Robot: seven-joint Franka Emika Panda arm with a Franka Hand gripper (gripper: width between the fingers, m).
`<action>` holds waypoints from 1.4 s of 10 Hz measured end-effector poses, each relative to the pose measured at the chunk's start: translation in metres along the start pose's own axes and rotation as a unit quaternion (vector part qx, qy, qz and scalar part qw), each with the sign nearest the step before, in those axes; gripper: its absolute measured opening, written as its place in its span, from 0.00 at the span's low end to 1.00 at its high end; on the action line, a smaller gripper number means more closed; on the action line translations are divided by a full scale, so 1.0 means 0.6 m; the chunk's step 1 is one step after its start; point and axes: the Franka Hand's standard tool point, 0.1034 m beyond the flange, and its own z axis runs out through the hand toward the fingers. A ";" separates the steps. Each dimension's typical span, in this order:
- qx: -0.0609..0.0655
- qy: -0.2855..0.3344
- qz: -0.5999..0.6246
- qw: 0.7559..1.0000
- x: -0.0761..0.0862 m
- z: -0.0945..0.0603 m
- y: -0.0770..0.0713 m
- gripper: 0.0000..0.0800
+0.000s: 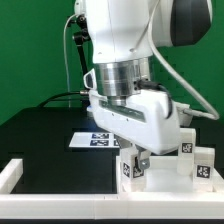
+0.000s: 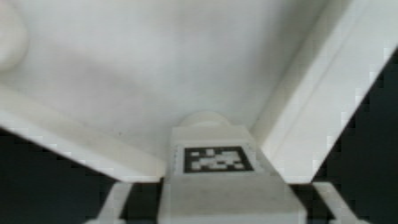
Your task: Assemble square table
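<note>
In the exterior view my gripper hangs low over the white square panel at the front right. A short white tagged leg stands upright right at the fingers. Two more tagged legs stand to the exterior view's right. In the wrist view the leg, tag facing the camera, lies between my fingers. My gripper is closed on it. The white panel fills the view beyond the leg.
The marker board lies on the black table behind the gripper. The long low white border wall runs along the front and turns up at the exterior view's left. The arm's body hides little of the panel.
</note>
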 end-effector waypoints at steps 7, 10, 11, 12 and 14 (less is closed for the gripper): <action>0.001 0.024 -0.134 0.991 -0.010 0.009 0.002 0.77; -0.002 0.030 -0.287 0.957 -0.010 0.013 0.006 0.81; -0.007 0.035 -0.356 0.934 -0.007 0.012 0.005 0.81; -0.016 0.051 -0.465 0.884 -0.002 0.008 0.002 0.81; -0.018 0.061 -0.525 0.849 0.004 0.007 -0.002 0.81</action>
